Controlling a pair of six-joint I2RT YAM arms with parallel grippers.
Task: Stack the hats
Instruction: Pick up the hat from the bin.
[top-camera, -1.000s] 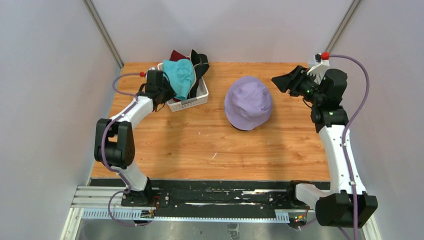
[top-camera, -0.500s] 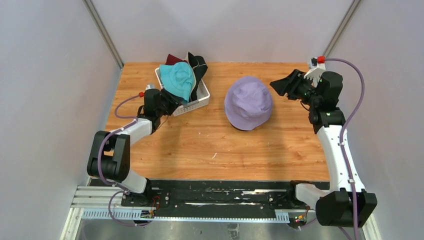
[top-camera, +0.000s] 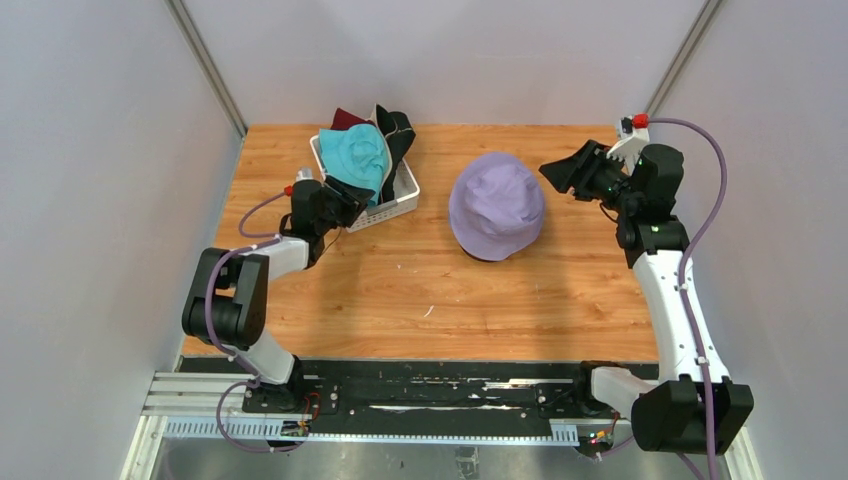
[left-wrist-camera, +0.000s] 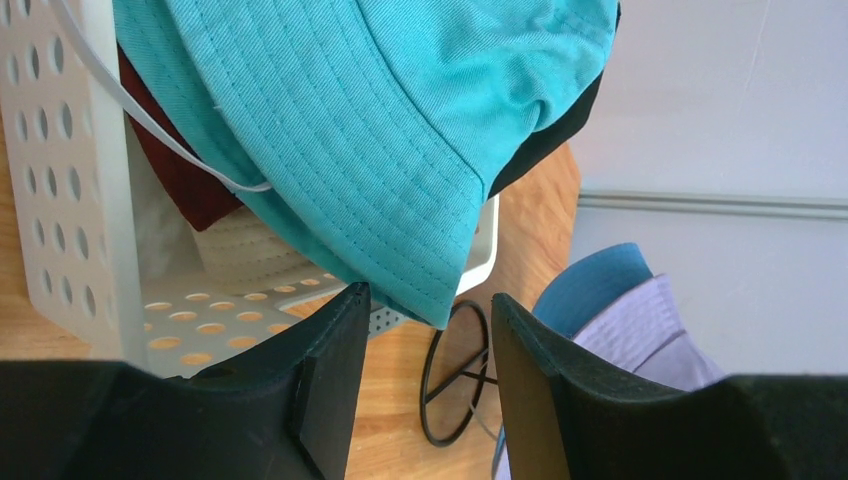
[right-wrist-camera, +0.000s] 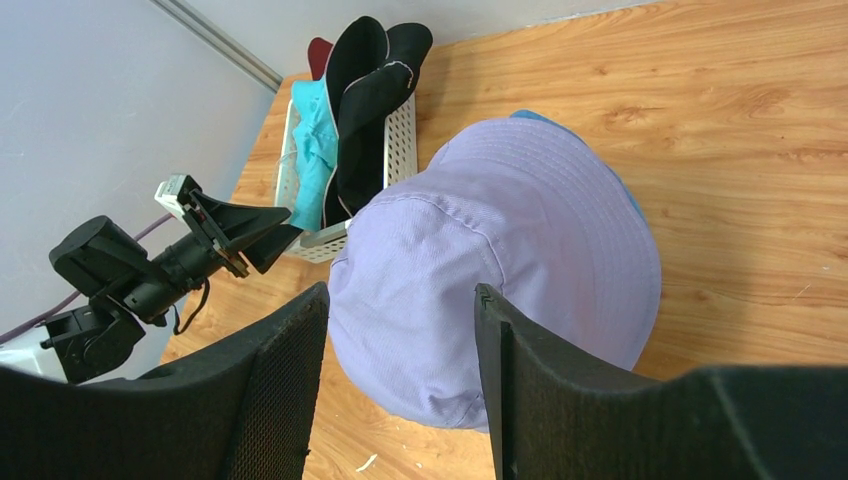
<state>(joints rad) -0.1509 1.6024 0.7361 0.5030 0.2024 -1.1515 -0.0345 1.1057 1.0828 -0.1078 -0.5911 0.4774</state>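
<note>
While my left hand (left-wrist-camera: 428, 305) stands spread with nothing pinched, the brim of the teal hat (left-wrist-camera: 380, 120) dips toward the gap between my fingers; whether it touches them I cannot tell. That hat lies draped over the white basket (left-wrist-camera: 60, 200), on top of the dark red hat (left-wrist-camera: 175, 170) and the beige hat (left-wrist-camera: 245, 255), with the black hat (right-wrist-camera: 370, 70) standing up behind them.

If I close on the brim's very edge, I expect the soft cloth to slip out as I lift. If I bite too deep, I may catch the basket wall or a second hat, and the light basket could tip or drag across the counter (top-camera: 400, 290).

Just past the basket a black wire stand (left-wrist-camera: 455, 370) rests on the counter, and a trailing brim could snag on it on the way over.

On that stand sits the lavender hat (right-wrist-camera: 510, 260), crown up above the middle of the counter, with the blue hat (left-wrist-camera: 600, 280) showing beneath its edge. A floppy hat set down off-centre could slide off that stack or shove it sideways.

My right hand (right-wrist-camera: 400, 290) hovers spread and empty, well apart on the far side, too distant to steady the stack.
</note>
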